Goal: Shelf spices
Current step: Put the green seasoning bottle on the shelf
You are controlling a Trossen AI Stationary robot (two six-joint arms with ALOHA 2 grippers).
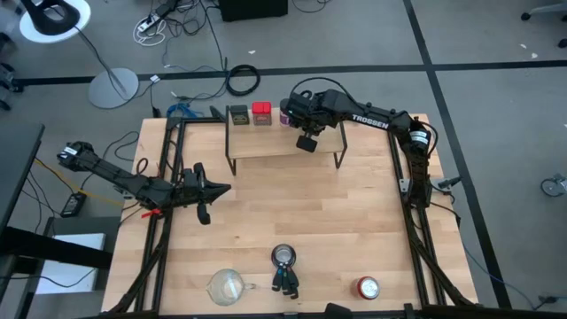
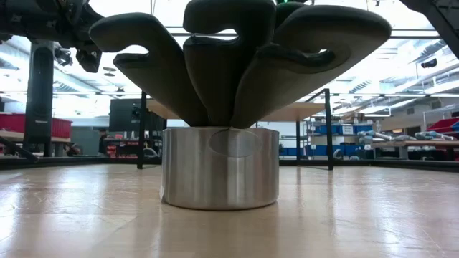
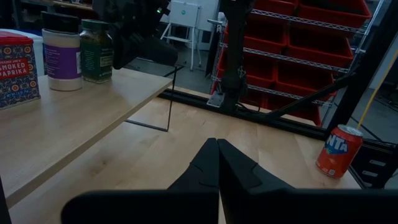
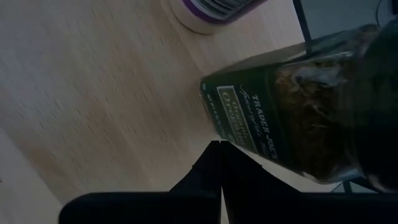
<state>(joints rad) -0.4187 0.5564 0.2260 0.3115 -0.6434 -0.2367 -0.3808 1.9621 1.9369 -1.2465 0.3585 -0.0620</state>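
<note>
Near edge of the tabletop [image 1: 292,221] first: a clear glass cup [image 1: 227,285], a steel cup with dark tools [image 1: 283,258] and a red can [image 1: 368,287] sit in a row there, none of them ours, all well apart from the action.

Mid-table, toward the left edge, the left end effector [image 1: 221,189] hangs w/ fingers pressed together, nothing in them. It's waiting; we leave it parked.

Now the far edge. The shelf [image 1: 266,142] stands there on black legs, and its board carries the set along the back edge: olive tin [image 1: 237,113], red tin [image 1: 261,111], then the purple-labelled jar [image 3: 61,53] and the green jar [image 3: 96,51] just beside it toward the shelf's right end. All four look upright, and we'd judge placement as good as done.

The right end effector [image 1: 295,112] is over that right end, fingers shut tight w/ no grip on anything; in the wrist view the green jar fills the frame right past the tips.

So the step in hand, we reckon, is clearing out. Do it well: lift straight up off the board before swinging back toward the right edge. The green jar sits v. close to the tips and to the purple one, so any sideways sweep risks toppling both. Keep the wrist cam clear of the lids too.
</note>
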